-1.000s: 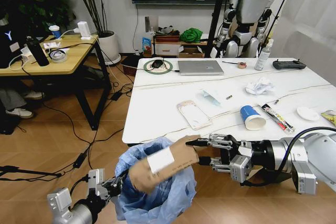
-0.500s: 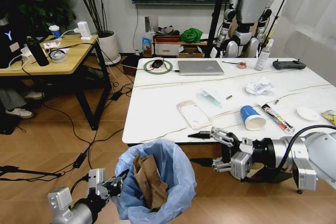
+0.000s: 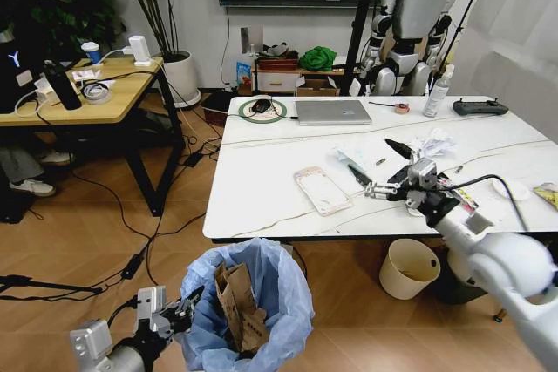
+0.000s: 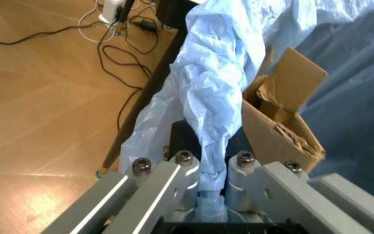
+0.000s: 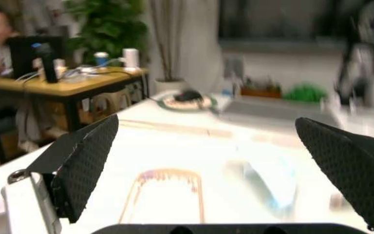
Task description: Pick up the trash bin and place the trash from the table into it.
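The trash bin (image 3: 248, 298), lined with a crinkled light-blue bag, is low in front of the table (image 3: 261, 163). My left gripper (image 3: 179, 315) is shut on its bag rim (image 4: 213, 161). A crumpled brown cardboard box (image 3: 237, 302) (image 4: 284, 122) stands inside it. My right gripper (image 3: 370, 156) (image 5: 216, 165) hovers open over the table, empty, above a small bluish wrapper (image 3: 347, 161) (image 5: 271, 180). A flat clear package (image 3: 323, 189) (image 5: 171, 192) lies nearer the front edge. A white tissue wad (image 3: 433, 141) and a long wrapper (image 3: 464, 199) lie to the right. The arm hides the blue cup.
A plain cream bin (image 3: 411, 267) stands under the table's right half. A laptop (image 3: 332, 111), a black remote (image 3: 479, 107) and a bottle (image 3: 436, 91) sit along the far edge. A wooden desk (image 3: 87, 93) is at the left, with cables on the floor.
The right gripper let go of the brown cardboard box, which dropped into the bin, then moved from beside the bin to over the table. The left gripper still holds the bin.
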Robot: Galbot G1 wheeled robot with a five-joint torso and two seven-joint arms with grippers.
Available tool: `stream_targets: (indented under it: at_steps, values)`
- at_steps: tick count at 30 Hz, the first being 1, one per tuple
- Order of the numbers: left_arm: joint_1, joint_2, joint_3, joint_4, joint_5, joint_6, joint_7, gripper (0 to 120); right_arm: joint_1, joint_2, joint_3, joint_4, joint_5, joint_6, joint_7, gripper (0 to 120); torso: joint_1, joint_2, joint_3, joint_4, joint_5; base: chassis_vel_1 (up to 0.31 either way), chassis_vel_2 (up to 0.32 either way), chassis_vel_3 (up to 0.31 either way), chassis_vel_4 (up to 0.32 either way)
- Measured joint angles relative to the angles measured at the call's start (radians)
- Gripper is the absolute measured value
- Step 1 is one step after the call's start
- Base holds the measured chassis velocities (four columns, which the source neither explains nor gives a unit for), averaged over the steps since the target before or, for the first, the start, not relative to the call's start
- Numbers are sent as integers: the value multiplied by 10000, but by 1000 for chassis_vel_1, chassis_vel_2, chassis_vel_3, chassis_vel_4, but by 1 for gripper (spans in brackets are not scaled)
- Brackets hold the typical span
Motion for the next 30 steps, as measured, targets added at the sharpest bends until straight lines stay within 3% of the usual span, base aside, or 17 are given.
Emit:
stream_targets:
  at_steps: [7, 13, 22, 30]
  values:
    - [29, 67, -75, 19, -12, 12, -5, 0, 99, 703, -435, -252, 1957, -937, 1668, 100, -1, 0, -1, -5, -3, 0, 0, 0, 0]
    - [42, 33, -43, 23, 2, 19, -4, 0, 401, 1218, -917, -371, 2544, -1135, 2496, 100, 0, 0, 0, 1, -3, 0, 0, 0, 0]
    - [109, 60, -110, -46, 2, 22, -3, 0, 686, 1627, -1273, -695, 3366, -1243, 2821, 100, 0, 0, 0, -1, -2, 0, 0, 0, 0]
    - [97, -12, -108, -35, -12, 22, -9, 0, 771, 1918, -1804, -598, 5367, -1170, 2935, 100, 0, 0, -1, -1, -1, 0, 0, 0, 0]
